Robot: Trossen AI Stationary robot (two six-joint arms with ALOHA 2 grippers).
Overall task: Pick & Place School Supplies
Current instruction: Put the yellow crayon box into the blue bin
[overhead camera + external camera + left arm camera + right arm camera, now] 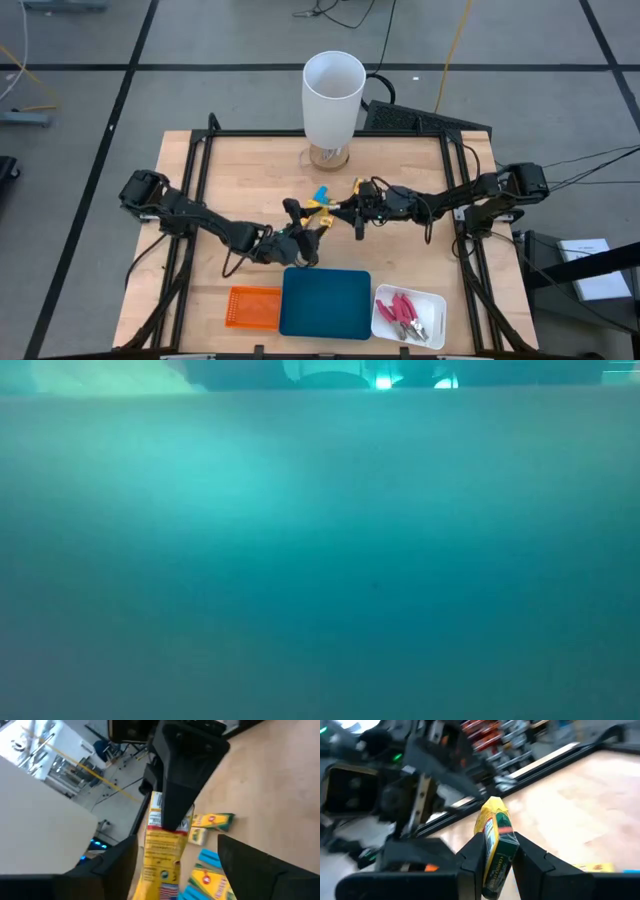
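Crayon boxes (161, 852) (four), pliers (404, 311) (two)

The table (250, 170) looks like pale wood with a smooth, satiny finish, framed by matt black metal rails (200, 160). The yellow crayon box (495, 845) reads as printed cardboard with a bit of sheen, pinched between the right gripper (497, 865) fingers, which look like matt black plastic. The tall white cylinder (332, 95) seems smooth, matt plastic. The teal tray (326, 303) and orange tray (252, 307) look plastic too, the orange one with a gridded texture.
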